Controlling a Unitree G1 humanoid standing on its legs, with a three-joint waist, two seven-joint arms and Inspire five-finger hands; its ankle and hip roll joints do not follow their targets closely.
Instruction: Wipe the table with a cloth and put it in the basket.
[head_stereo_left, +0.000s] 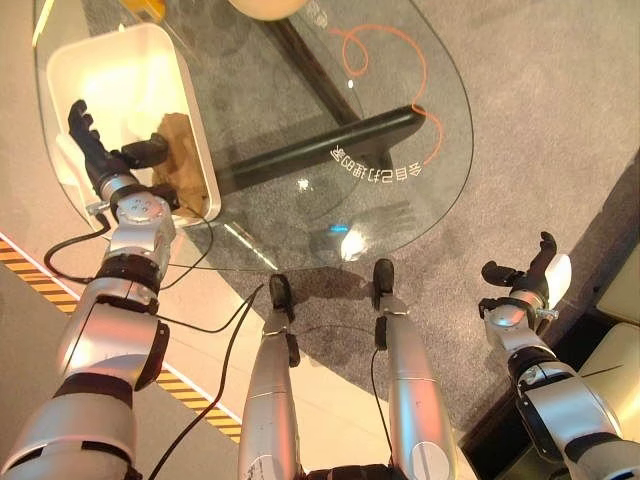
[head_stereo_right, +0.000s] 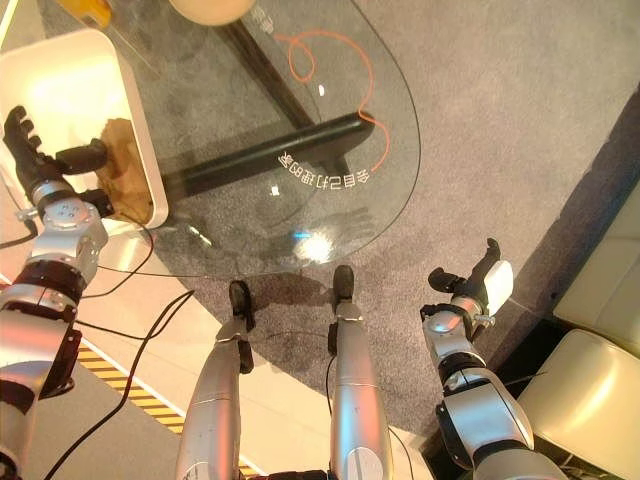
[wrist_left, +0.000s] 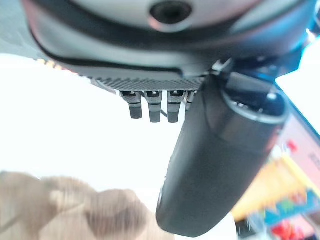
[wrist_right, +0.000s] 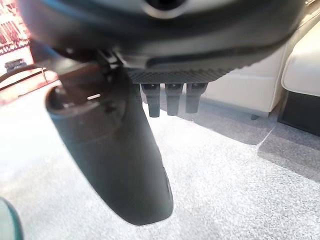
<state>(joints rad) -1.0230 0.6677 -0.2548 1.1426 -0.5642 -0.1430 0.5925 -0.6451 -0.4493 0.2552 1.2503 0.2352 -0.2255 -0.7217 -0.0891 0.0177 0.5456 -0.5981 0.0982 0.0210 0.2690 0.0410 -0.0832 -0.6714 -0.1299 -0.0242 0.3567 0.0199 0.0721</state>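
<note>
Two hands: both in sight in the eye views, neither holding anything.
Left hand (head_stereo_left: 92, 150): raised over the white basket (head_stereo_left: 190, 100), fingers straight and spread, thumb (wrist_left: 210, 165) standing out to the side toward the cloth; nothing lies between thumb and fingers.
Left wrist view: fingertips (wrist_left: 152, 107) extended in a row, with the crumpled cloth showing below and past them, apart from the hand.
Cloth (head_stereo_left: 180, 150): brown, bunched up, lying inside the basket against the wall that faces the glass.
Basket: white, rounded corners, standing at the left edge of the tabletop, its interior brightly lit.
Tabletop (head_stereo_left: 400, 200): round-cornered clear glass, with the grey carpet (head_stereo_left: 540, 120) and a dark bar of the frame (head_stereo_left: 320, 145) visible through it; an orange line drawing and some white print sit on the glass.
Right hand (head_stereo_right: 470, 285): well off the tabletop to the right, held over the carpet, fingers relaxed and apart, white cover on the back of the hand.
Right wrist view: thumb (wrist_right: 115, 160) and short row of fingertips over bare carpet, a cream seat (wrist_right: 255, 85) beyond.
Other things: a pale round object (head_stereo_left: 265, 8) and a yellow item (head_stereo_left: 145, 8) at the far edge of the glass, cut off by the frame; yellow-and-black striped tape (head_stereo_left: 30, 262) on the floor at the left.
</note>
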